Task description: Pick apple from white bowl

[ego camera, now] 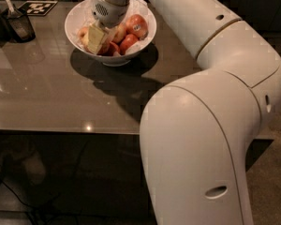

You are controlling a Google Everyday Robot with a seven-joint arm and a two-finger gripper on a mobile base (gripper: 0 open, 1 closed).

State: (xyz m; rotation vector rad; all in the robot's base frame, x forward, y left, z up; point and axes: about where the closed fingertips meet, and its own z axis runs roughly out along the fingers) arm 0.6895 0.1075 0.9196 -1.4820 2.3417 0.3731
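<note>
Glossy grey-brown counter [47, 93] carries one white bowl [74, 18]. Left of it: dark cup [19, 26], marker card [37, 7]. The pincer [96, 37] sits inside the bowl.

Glossy grey-brown table top [47, 93]. A small dark cup [19, 26] holding a pale utensil [7, 3] stands far left, with a black-and-white square marker card [37, 7] just behind it. The gripper [96, 37] is right of the cup.
</note>
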